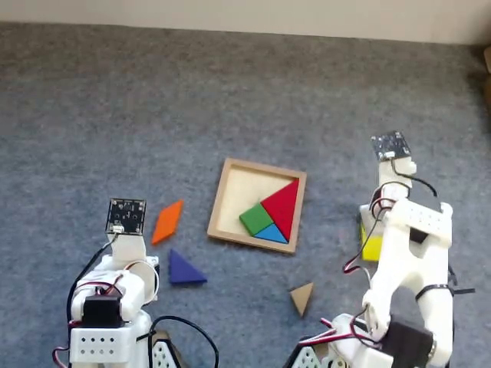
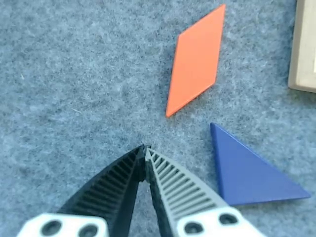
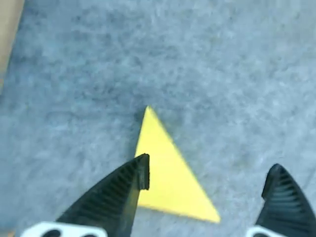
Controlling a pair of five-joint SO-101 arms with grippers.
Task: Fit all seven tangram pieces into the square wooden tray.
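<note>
left claw (image 2: 144, 149): we see it shut tight, tips meeting, nothing in it, low over bare carpet (image 2: 74, 74).
orange piece (image 2: 196, 59): flat just ahead of the left claw's tip, not touching it.
navy triangle (image 2: 247, 170): flat beside the left claw, near but apart.
right claw (image 3: 210, 169): we see it spread wide, holding nothing.
yellow triangle (image 3: 168, 173): flat under the right claw, between its fingers; one fingertip overlaps its edge, the other stands well clear.
tray (image 1: 222, 201): between the two arms; we see a red triangle (image 1: 282, 203), green square (image 1: 256, 218) and blue triangle (image 1: 271, 233) packed together on its side toward the right arm.
tan triangle (image 1: 302, 297): on the carpet near the tray, outside it.
</note>
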